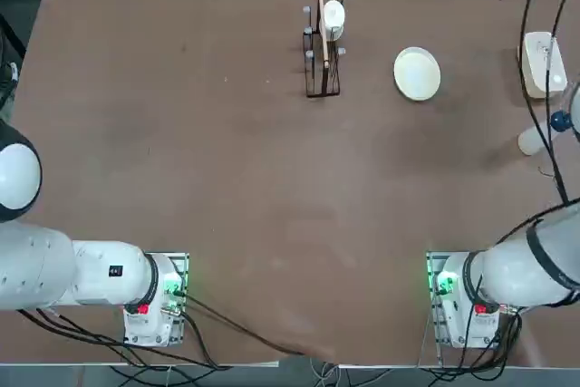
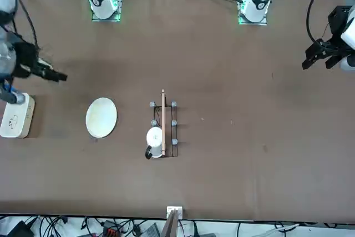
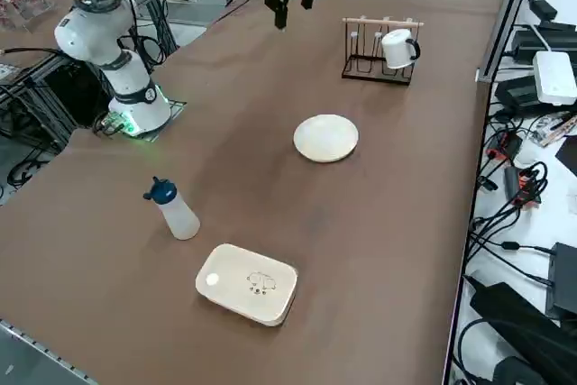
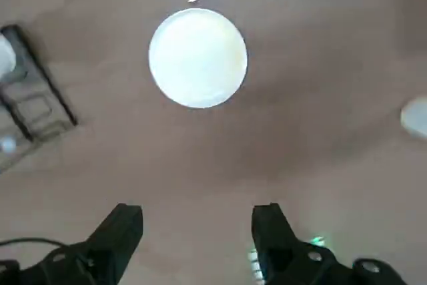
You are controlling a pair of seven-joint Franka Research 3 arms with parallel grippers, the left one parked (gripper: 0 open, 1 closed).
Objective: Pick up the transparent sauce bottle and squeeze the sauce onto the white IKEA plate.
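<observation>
R gripper high over desk, jaws open, empty. Sauce bottle upright, well apart from plate.

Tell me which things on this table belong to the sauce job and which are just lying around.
Job: transparent sauce bottle with blue cap; white plate; right gripper, jaws open, raised above the table.

Lying about: mug rack holding a white mug; white box beside the bottle.
</observation>
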